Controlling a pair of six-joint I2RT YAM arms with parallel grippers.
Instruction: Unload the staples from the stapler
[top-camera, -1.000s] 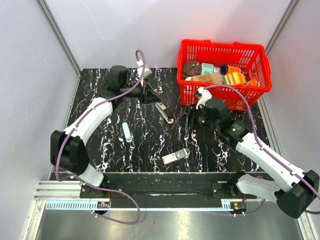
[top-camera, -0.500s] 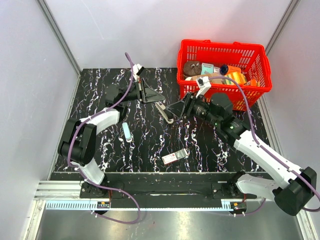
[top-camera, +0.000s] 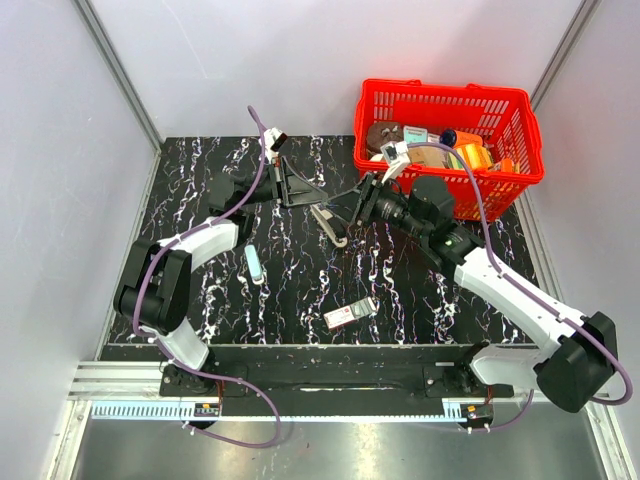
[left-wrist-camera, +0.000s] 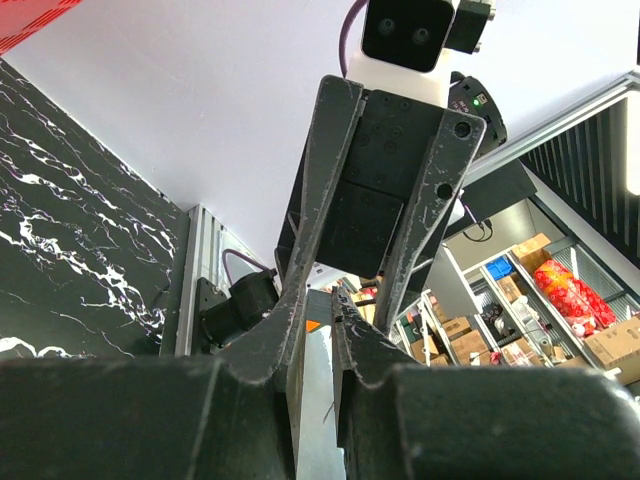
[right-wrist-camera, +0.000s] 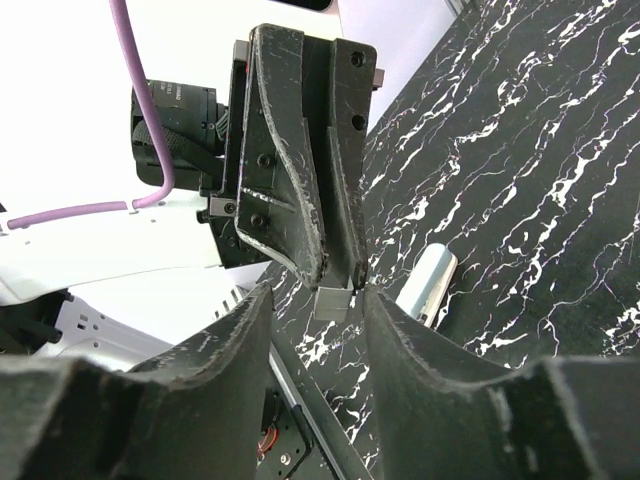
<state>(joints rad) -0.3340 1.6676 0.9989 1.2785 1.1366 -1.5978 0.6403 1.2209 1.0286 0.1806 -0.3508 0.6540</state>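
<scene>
Change: since half a second ago the right gripper has pushed further left and slightly farther back, closing on the left gripper. The left arm and the stapler have hardly shifted.
Stapler: lies on the bench at centre, just near of the two gripper tips. Its silvery metal shows and no jaws are on it.
Left jaws: almost together, with only a thin slit between them in the left wrist view. They point right, raised off the bench.
Grey piece: a small grey piece shows right at the left jaws' tips in the right wrist view. Whether it is gripped cannot be told.
Right jaws: apart, with a wide gap in the right wrist view. They point left, straight at the left gripper, tips near each other but apart.
Basket: the red basket stands at the far right, full of mixed items.
Stick: a pale blue-white stick lies left of centre.
Box: a small flat box with a red-white label lies near the front edge, centre.
</scene>
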